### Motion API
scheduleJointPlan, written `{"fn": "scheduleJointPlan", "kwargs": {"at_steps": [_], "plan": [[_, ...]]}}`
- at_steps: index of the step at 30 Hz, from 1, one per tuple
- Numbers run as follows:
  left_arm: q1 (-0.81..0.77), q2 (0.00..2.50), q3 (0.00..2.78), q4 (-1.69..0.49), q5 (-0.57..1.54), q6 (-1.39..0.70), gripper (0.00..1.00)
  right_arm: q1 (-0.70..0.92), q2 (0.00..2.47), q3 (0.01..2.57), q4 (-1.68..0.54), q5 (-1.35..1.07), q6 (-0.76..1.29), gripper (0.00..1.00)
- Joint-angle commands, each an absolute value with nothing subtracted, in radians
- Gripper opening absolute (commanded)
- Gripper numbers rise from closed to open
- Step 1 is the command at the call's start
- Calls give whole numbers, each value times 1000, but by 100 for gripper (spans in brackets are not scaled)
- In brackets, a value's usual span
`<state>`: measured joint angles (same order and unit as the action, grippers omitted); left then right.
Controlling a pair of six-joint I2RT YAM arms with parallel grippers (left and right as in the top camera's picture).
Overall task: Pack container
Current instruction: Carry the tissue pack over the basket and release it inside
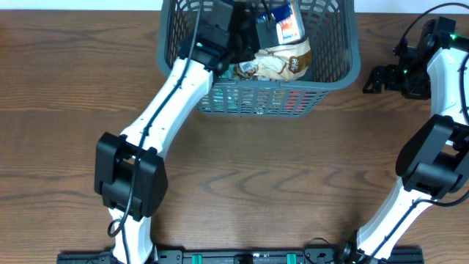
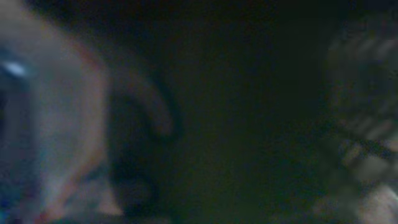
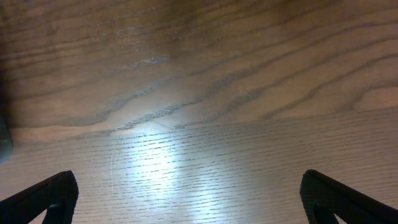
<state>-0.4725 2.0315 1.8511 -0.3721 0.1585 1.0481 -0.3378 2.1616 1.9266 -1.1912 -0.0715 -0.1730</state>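
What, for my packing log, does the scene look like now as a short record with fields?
table: brown wood
basket: dark grey, at the far edge of the table, holding snack packs
left gripper: inside the basket; open or shut cannot be told, its wrist view is dark and blurred
right gripper: open, over bare wood to the right of the basket, holding nothing

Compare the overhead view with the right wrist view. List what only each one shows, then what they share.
Only overhead: most of the container, snack packs lying in it, and the left arm extended into it.

Only right wrist: a close look at the right hand, its fingers spread wide with nothing between them, and glare on the wood.

Both: the wooden table and an edge of the container. The right hand also appears overhead, small, to the right of the container.
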Motion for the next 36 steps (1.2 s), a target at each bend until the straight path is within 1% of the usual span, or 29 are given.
{"fn": "scheduleJointPlan", "kwargs": {"at_steps": [1,6,8,9,10,11,19,26,29,32,36], "plan": [[-479,2025,1869,-386,175,1050,24,-333,2164,1921,-1190,-79,-169,99],[-479,2025,1869,-389,168,1050,37,-333,2164,1921,-1194,-79,-169,99],[-479,2025,1869,-392,168,1050,49,-333,2164,1921,-1197,-79,-170,99],[-479,2025,1869,-393,168,1050,64,-333,2164,1921,-1198,-79,-170,99],[-479,2025,1869,-393,168,1050,83,-333,2164,1921,-1197,-79,-170,99],[-479,2025,1869,-393,168,1049,98,-333,2164,1921,-1197,-79,-170,99],[-479,2025,1870,-390,168,1049,99,-333,2164,1921,-1196,-79,-170,99],[-466,1985,1870,-356,157,990,99,-333,2164,1921,-1197,-79,-170,99],[-445,1951,1871,-318,110,922,99,-333,2164,1921,-1197,-79,-170,99],[-419,1906,1876,-311,85,918,99,-333,2164,1921,-1196,-79,-170,99],[-384,1832,1893,-308,-7,868,99,-333,2164,1921,-1197,-79,-170,99]]}}
